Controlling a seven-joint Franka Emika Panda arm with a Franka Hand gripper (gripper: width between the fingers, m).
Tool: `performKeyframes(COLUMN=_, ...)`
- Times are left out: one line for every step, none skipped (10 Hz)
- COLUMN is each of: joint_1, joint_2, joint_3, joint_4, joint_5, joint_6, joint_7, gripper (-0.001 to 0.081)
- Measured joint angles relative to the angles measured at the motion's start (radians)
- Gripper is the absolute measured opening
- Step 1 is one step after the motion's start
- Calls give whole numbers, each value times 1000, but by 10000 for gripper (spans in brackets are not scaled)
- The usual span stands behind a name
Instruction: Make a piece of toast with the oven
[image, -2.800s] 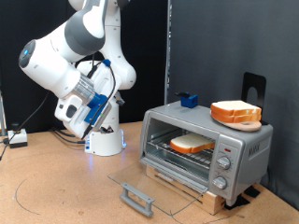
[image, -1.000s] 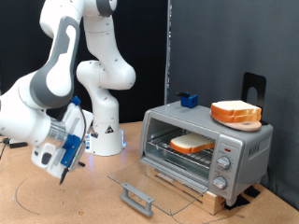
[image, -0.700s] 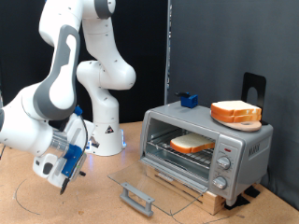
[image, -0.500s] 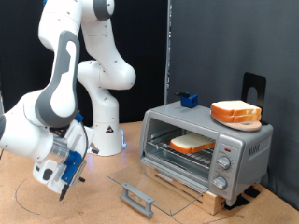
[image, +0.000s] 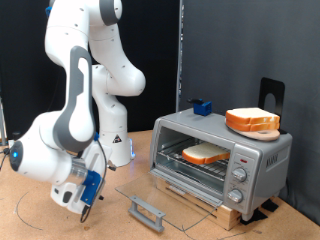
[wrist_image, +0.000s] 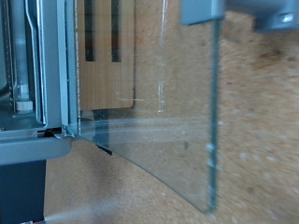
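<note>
Toast (image: 205, 154) lies on the wire rack inside the oven (image: 222, 157), whose glass door (image: 158, 196) hangs fully open. We judge the step to be closing it, so we should meet the grey handle (image: 146, 212) squarely from below. Our gripper (image: 84, 208) hovers low beside the door, grasping nothing; it is fully open.

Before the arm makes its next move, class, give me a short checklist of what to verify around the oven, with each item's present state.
1. Oven door fully open, lying flat: ok.
2. Piece of toast on the rack inside: ok.
3. Spare slices stacked on the oven's roof, out of the way: ok.
4. Gripper low, off the door's outer edge, holding nothing: ok.
5. Gripper touching the door handle: no.
6. Knob settings: cannot tell.
</note>
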Motion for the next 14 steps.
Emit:
performKeyframes(joint_1=6, joint_2=-2, joint_3=13, joint_4=-29, joint_5=9, joint_6=16, joint_7=0, gripper=809)
performKeyframes(joint_1=14, joint_2=-4, joint_3=27, joint_4=-57, joint_5=23, joint_6=40, joint_7=0, gripper=809)
performKeyframes(joint_1=19, joint_2=-7, joint_3=39, joint_4=-82, joint_5=41, joint_6=60, joint_7=0, gripper=809)
performKeyframes(joint_1=22, joint_2=-10, joint_3=53, joint_4=-103, joint_5=60, joint_6=76, joint_7=0, gripper=809)
performKeyframes(joint_1=24, joint_2=-14, joint_3=64, joint_4=-117, joint_5=76, joint_6=72, joint_7=0, gripper=809)
performKeyframes(joint_1=23, joint_2=-26, joint_3=69, joint_4=-121, joint_5=87, joint_6=31, joint_7=0, gripper=809)
performKeyframes(joint_1=13, joint_2=-42, joint_3=68, joint_4=-114, joint_5=93, joint_6=-56, joint_7=1, gripper=809)
performKeyframes(joint_1=-5, joint_2=-54, joint_3=66, joint_4=-98, joint_5=99, joint_6=-166, joint_7=1, gripper=809)
performKeyframes(joint_1=-24, joint_2=-62, joint_3=66, joint_4=-80, joint_5=103, joint_6=-273, joint_7=0, gripper=809)
performKeyframes(joint_1=-35, joint_2=-71, joint_3=66, joint_4=-70, joint_5=106, joint_6=-355, joint_7=-12, gripper=809)
performKeyframes(joint_1=-38, joint_2=-90, joint_3=68, joint_4=-70, joint_5=106, joint_6=-405, joint_7=-21, gripper=809)
performKeyframes(joint_1=-38, joint_2=-114, joint_3=73, joint_4=-78, joint_5=106, joint_6=-434, joint_7=-25, gripper=809)
performKeyframes(joint_1=-37, joint_2=-144, joint_3=81, joint_4=-91, joint_5=106, joint_6=-454, joint_7=-37, gripper=809)
performKeyframes(joint_1=-37, joint_2=-173, joint_3=90, joint_4=-107, joint_5=106, joint_6=-471, joint_7=-54, gripper=809)
